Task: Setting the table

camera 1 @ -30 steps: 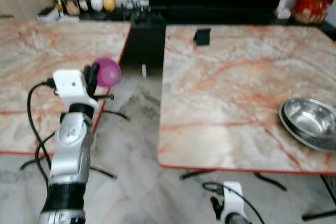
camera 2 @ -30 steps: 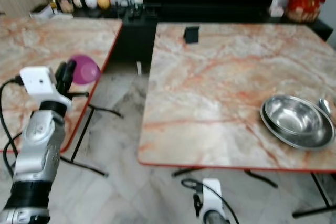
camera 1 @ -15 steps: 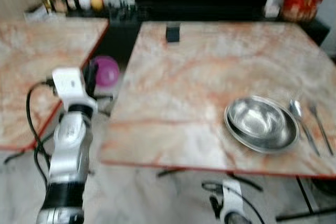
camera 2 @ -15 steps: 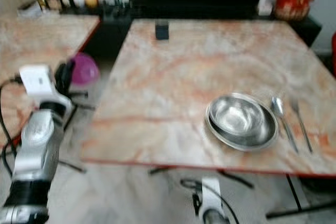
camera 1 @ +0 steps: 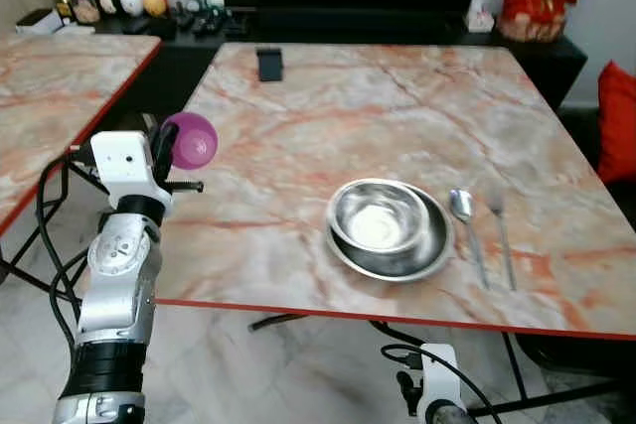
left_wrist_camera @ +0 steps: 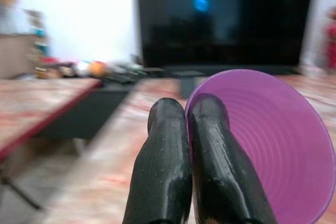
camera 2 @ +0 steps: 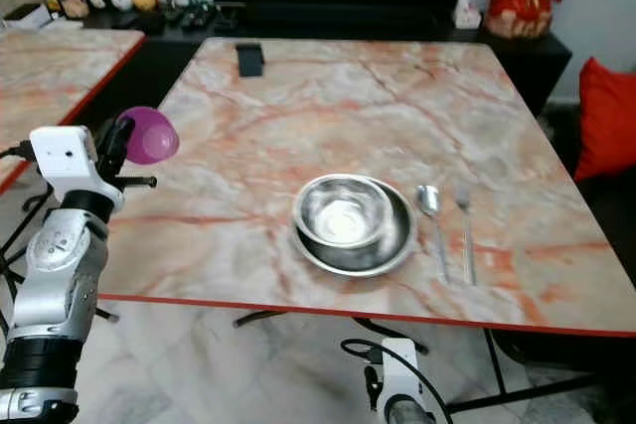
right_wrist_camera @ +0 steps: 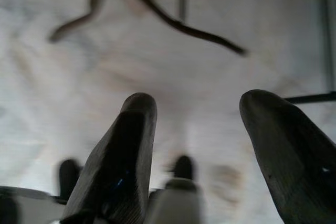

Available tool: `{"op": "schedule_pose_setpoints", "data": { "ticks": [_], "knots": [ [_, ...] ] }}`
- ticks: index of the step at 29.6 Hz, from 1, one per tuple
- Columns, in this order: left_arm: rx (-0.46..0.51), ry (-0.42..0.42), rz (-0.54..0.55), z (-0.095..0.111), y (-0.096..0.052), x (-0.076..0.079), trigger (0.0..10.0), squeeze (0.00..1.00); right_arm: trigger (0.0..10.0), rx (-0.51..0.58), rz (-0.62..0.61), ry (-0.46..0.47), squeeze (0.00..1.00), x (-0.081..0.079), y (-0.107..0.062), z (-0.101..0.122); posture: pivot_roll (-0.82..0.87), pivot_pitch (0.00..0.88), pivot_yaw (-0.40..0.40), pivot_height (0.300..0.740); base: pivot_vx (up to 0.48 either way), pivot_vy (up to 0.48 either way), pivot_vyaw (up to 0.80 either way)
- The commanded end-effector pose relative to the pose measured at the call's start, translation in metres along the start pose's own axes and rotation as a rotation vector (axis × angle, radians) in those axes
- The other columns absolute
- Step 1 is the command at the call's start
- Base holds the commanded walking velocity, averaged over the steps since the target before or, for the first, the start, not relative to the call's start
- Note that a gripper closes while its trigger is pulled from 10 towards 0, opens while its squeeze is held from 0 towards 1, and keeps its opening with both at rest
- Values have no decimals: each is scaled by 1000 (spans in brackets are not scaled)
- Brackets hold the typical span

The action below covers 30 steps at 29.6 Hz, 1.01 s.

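Swung round from the neighbouring table, the robot now faces the counter point(camera 1: 298, 96) where bowl point(camera 1: 378, 222), spoon point(camera 1: 463, 208) and fork point(camera 1: 499, 220) wait, its left claw point(left_wrist_camera: 191, 129) pinching a purple cup's point(camera 1: 189, 139) rim, held aloft beside the counter's left edge, apparently to complete the setting; the right claw point(right_wrist_camera: 210, 145) hangs spread.

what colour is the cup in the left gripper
Purple; the cup shows best in the left wrist view, pinched by the left gripper.

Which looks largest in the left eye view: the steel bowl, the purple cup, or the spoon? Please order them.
1. steel bowl
2. purple cup, held in the left claw; it is nearer the camera
3. spoon, long but thin.
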<state>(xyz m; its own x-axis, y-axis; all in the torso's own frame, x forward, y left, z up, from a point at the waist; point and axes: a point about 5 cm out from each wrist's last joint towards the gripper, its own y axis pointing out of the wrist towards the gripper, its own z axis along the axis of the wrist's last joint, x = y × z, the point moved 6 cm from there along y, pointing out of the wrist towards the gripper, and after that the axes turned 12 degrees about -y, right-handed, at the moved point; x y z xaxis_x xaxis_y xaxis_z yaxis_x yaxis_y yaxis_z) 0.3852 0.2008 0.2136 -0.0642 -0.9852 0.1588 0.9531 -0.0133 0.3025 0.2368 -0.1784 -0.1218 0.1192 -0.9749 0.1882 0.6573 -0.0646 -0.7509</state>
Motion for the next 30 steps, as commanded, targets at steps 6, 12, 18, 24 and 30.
{"op": "schedule_pose_setpoints", "data": {
  "ticks": [6,12,18,24,30],
  "knots": [
    [-56,35,-6,-5,5,-10,10000,0,10000,2,1,-2,0,0,0,0,-47,0,4,740,0,0,0],
    [-96,32,-20,-7,12,-12,10000,0,10000,1,2,-6,0,1,0,1,-45,0,-3,740,0,0,0],
    [-176,-31,-7,-20,19,-16,10000,0,10000,0,4,-11,0,2,1,1,-43,0,-7,740,0,0,0],
    [-219,-157,61,-21,35,-25,10000,0,10000,2,6,-11,0,2,1,3,-43,0,-6,740,0,0,0],
    [-297,-199,89,-25,53,-27,10000,0,10000,3,9,-11,0,1,1,4,-38,0,-5,740,0,0,0]
  ]
}}
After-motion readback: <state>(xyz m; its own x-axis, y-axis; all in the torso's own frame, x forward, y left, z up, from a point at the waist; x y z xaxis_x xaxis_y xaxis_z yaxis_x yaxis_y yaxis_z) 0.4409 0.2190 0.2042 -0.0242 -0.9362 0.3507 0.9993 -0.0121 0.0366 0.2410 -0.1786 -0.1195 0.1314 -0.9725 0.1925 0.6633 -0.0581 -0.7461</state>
